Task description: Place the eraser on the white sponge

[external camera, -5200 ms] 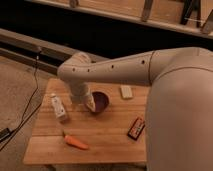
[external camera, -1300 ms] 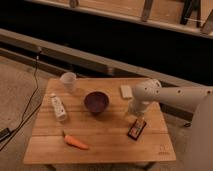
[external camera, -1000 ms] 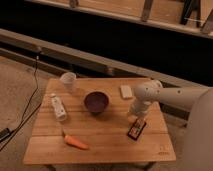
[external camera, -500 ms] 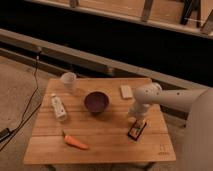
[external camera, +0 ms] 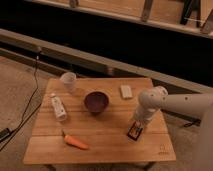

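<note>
The end effector (external camera: pixel 137 124) points down at the right part of the wooden slatted surface (external camera: pixel 110 147), directly over the eraser (external camera: pixel 133 132), with its fingers spread wide. Whether the fingers touch the eraser cannot be determined. The pale, rounded robot arm (external camera: pixel 172 103) enters from the right edge and bends down to the end effector.

The eraser is a small flat block with a red-orange top and black edges. It lies on the surface near the right front area, partly covered by the end effector.

The white sponge (external camera: pixel 126 91) (a small off-white pad with rounded corners) lies flat near the rear edge of the surface, behind the eraser and well apart from it. Nothing rests on it.

Other items on the surface:
- A dark round bowl (external camera: pixel 96 101) stands near the centre, left of the white sponge.
- A white cup (external camera: pixel 68 81) stands upright at the rear left.
- A white bottle (external camera: pixel 58 107) lies on its side at the left.
- An orange carrot (external camera: pixel 76 142) lies at the front left.

A dark cable (external camera: pixel 31 97) runs across the floor left of the surface.
</note>
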Controlling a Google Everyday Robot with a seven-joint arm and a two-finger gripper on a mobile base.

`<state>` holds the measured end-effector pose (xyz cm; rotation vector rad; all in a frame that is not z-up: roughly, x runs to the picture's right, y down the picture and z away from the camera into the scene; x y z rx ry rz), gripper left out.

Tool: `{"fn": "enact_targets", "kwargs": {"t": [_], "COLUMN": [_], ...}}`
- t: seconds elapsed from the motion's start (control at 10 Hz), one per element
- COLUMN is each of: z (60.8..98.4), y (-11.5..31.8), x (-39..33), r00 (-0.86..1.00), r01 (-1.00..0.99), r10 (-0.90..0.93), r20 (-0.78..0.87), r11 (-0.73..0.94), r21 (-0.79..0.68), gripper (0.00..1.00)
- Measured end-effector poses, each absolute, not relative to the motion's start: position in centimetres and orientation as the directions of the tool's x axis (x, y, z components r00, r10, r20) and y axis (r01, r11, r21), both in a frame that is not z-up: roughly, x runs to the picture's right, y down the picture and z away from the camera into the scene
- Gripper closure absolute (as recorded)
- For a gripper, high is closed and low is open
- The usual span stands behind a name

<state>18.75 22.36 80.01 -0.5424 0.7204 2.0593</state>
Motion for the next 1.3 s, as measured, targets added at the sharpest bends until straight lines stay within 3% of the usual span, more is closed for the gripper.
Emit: {"fn": "enact_targets", "kwargs": {"t": [0.5,1.3], "z": [79.3,81.2], "y": [23.0,22.0], "x": [19.1,19.0], "r00": [-0.529,-0.492], "r01": [-0.843,-0.869], "r10": [0.584,0.601], "r20": [-0.615,-0.631], "r11": [-0.441,-0.385], "r21": [0.307,0.311], "gripper": [0.35,0.35]}}
